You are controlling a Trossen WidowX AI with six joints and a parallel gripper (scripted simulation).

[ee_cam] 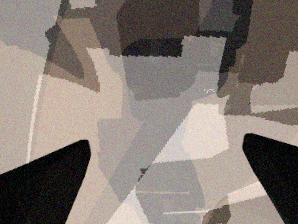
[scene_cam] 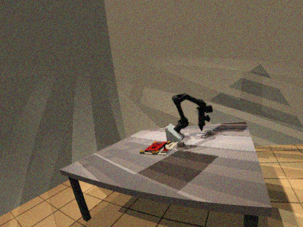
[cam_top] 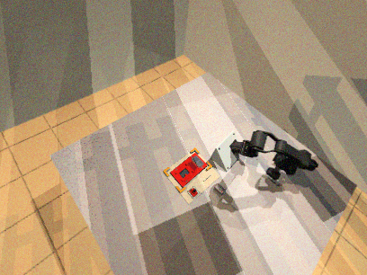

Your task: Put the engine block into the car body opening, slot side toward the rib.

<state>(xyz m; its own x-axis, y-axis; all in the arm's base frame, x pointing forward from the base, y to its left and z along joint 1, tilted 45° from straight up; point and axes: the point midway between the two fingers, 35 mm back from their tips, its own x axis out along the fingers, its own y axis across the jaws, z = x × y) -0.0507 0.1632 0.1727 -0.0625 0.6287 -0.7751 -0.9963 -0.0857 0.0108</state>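
Well, we have our fingers [cam_top: 273, 172] [scene_cam: 201, 124] wide apart with nothing between them. They hang above the worktop [cam_top: 103, 180] [scene_cam: 226, 185] [ee_cam: 60, 122], out on the right-corner side of the arm [cam_top: 283, 147] [scene_cam: 179, 105] as the top view shows it, well apart from the car parts. Both tips show in the wrist view, one at each side, over bare, shadow-striped surface.

The block [cam_top: 219, 189] [scene_cam: 180, 145], a small grey piece, lies on the worktop just beside the board [cam_top: 208, 179] [scene_cam: 171, 147] (whether the two touch, we cannot tell). It is outside the car body [cam_top: 191, 169] [scene_cam: 155, 147], so it is not seated in the opening. Which way its slot faces is too small for us to read.

The red car body lies on the board, with orange corner pieces around it. A little red part [cam_top: 192, 191] sits nearby on the same board, toward its lower corner in the top view. Between the board and the arm stands a pale, tilted panel [cam_top: 227, 150] [scene_cam: 172, 133], nearer the worktop's far edge than its front edge in the exterior view.
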